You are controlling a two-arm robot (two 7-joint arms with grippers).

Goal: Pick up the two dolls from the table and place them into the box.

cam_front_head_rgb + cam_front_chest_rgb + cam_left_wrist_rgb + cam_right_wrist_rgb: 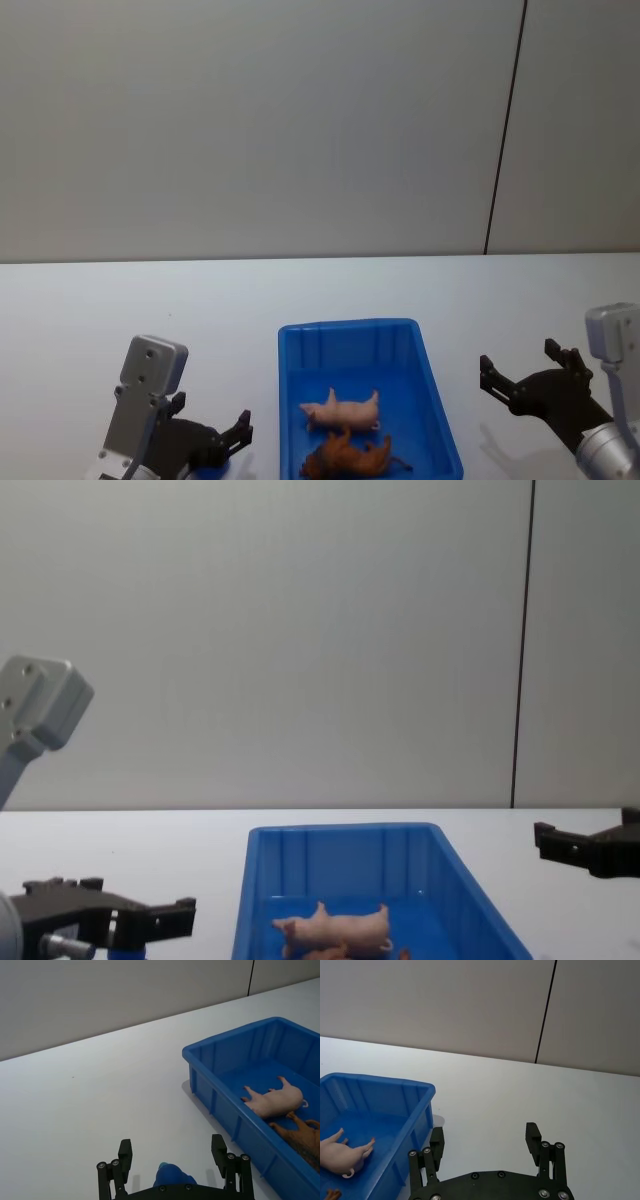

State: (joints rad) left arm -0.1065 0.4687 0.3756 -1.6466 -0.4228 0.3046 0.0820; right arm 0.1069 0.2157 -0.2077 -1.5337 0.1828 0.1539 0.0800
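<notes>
On the white table (80, 310), backed by a grey panelled wall (250, 120), we see the blue box (430, 400) holding the pig (342, 409) and lion (350, 458). Our left gripper (225, 440) and right gripper (515, 375) flank it, both spread and holding nothing.

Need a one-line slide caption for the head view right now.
Pink pig and orange-brown lion lie in the blue box; left gripper and right gripper flank it, open.

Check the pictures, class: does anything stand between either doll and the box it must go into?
Nothing does. The pink pig and the orange-brown lion already lie on their sides inside the blue box. The left gripper and right gripper are open on either side of it.
</notes>
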